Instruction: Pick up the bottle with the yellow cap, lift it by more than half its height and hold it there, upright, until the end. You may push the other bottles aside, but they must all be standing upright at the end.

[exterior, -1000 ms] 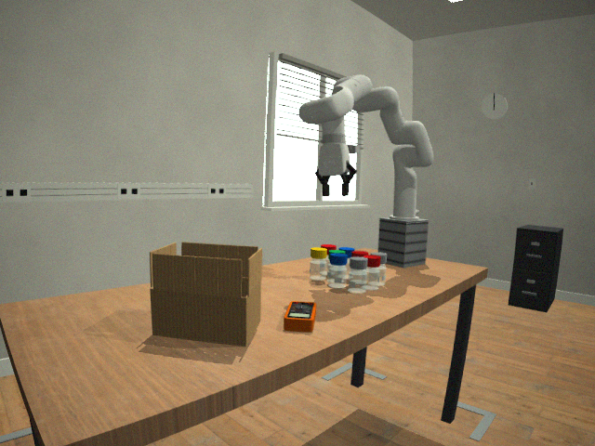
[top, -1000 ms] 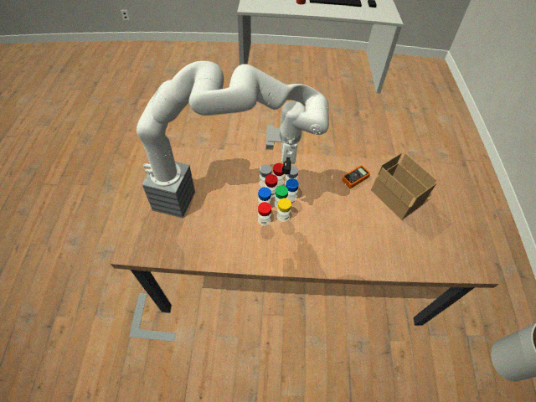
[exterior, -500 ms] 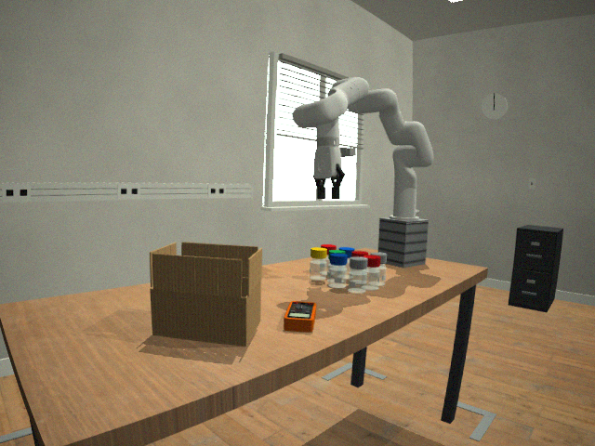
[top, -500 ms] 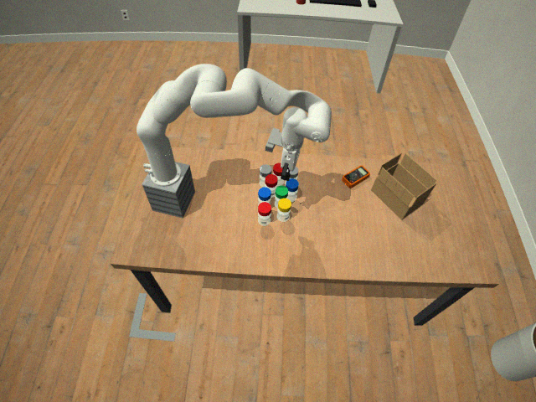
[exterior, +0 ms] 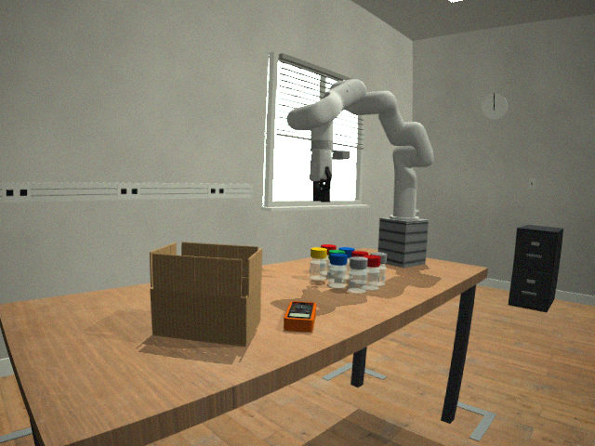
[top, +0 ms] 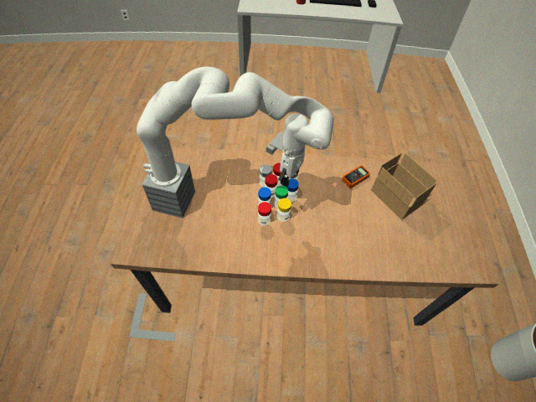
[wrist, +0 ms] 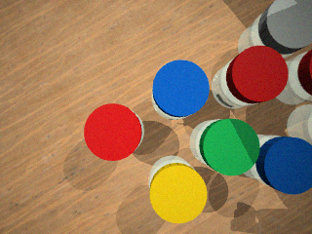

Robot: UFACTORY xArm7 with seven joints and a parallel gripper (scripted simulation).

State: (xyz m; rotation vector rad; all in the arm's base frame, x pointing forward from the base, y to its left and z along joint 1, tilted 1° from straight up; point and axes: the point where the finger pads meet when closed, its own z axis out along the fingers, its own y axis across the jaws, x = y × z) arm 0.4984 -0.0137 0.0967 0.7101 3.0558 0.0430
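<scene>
The bottle with the yellow cap (top: 284,209) stands upright at the front right corner of a tight cluster of clear bottles on the table. It also shows in the exterior view (exterior: 318,264) and in the wrist view (wrist: 177,192). Beside it stand a red-capped bottle (top: 264,213), a green-capped one (top: 281,193) and a blue-capped one (top: 264,195). My gripper (exterior: 322,190) is open and empty, pointing down, well above the cluster. In the top view the gripper (top: 285,174) overlaps the cluster's back part. The fingers are out of the wrist view.
More bottles with red, blue and grey caps (top: 265,172) fill the back of the cluster. An orange multimeter (top: 355,176) lies to the right, and an open cardboard box (top: 403,185) stands beyond it. The arm's base (top: 168,193) stands to the left.
</scene>
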